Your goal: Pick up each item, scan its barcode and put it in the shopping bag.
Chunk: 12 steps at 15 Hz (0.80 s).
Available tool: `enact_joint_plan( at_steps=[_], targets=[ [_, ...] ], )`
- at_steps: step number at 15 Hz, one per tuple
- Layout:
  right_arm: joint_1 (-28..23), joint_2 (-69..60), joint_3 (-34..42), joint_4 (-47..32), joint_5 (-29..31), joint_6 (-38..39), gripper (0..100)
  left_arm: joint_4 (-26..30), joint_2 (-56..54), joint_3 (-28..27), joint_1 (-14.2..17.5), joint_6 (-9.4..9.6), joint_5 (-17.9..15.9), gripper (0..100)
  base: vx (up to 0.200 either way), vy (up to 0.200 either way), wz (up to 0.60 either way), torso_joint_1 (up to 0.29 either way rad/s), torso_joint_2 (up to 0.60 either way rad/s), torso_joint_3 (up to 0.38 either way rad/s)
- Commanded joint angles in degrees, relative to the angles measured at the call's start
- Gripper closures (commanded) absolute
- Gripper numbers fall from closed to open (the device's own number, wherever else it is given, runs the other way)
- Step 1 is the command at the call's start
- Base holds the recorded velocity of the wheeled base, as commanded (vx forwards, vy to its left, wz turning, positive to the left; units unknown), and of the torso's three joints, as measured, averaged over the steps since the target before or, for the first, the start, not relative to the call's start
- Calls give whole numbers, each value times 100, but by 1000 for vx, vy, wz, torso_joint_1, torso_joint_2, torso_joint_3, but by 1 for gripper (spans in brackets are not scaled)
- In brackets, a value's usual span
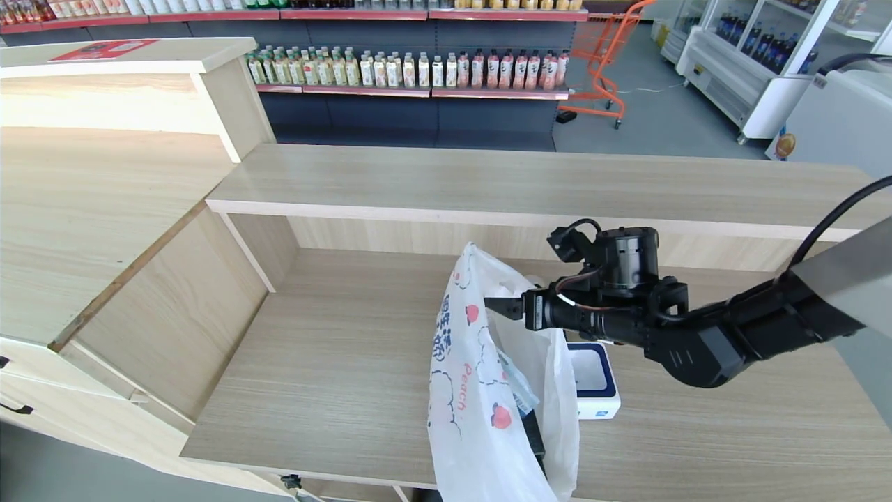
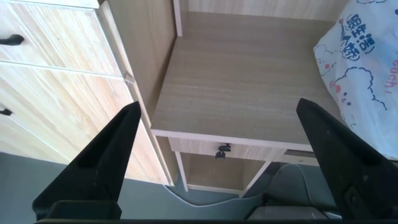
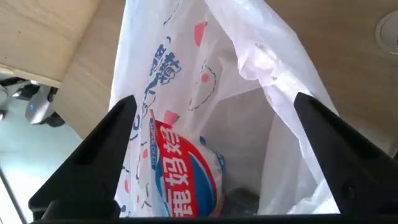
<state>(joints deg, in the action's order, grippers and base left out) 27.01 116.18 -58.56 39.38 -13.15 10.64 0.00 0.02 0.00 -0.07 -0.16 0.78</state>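
Your right hand (image 1: 492, 307) hangs just above the mouth of the shopping bag (image 1: 474, 390), fingers spread wide and holding nothing. In the right wrist view the same hand (image 3: 214, 102) looks slantwise into the bag's mouth. The packet (image 3: 186, 180) with red and blue print lies below it and off to one side, inside the bag, so any move toward it is a slanted one. The bag stands upright on the tabletop (image 1: 334, 376), and its mouth runs from far to near. The scanner (image 1: 592, 380) sits just beside the bag on its right, under your right forearm. Your left hand (image 2: 219, 106) is also spread and empty, out by the tabletop's near left edge and well apart from the bag, so the right arm is plainly the nearer. Count one bag, one scanner and one packet; I cannot identify the dark shape beside the packet.
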Motion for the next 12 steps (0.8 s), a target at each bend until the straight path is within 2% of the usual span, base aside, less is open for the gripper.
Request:
enact_joint_plan(
  at_steps=[1,3,5,8,9,11,12],
  targets=[
    [-126,-623,152,-9,6,122,0,0,-2,0,-1,-2,1,0,0,0,0,0,0,0],
    [-302,-1080,442,-18,6,175,0,0,-2,0,7,-2,1,0,0,0,0,0,0,0],
    [-759,-2354,1435,-202,-3,113,0,0,-2,0,-1,-2,1,0,0,0,0,0,0,0],
    [-1251,-4244,2437,-1072,120,34,0,0,-2,0,-1,-2,1,0,0,0,0,0,0,0],
    [-1383,-4498,2596,-1239,146,-45,0,0,-2,0,-1,-2,1,0,0,0,0,0,0,0],
    [-2069,-6019,3756,-1828,357,-590,0,0,-2,0,-1,-2,1,0,0,0,0,0,0,0],
    [-2192,-6652,4248,-1881,524,-660,0,0,-2,0,-1,-2,1,0,0,0,0,0,0,0]
  ],
)
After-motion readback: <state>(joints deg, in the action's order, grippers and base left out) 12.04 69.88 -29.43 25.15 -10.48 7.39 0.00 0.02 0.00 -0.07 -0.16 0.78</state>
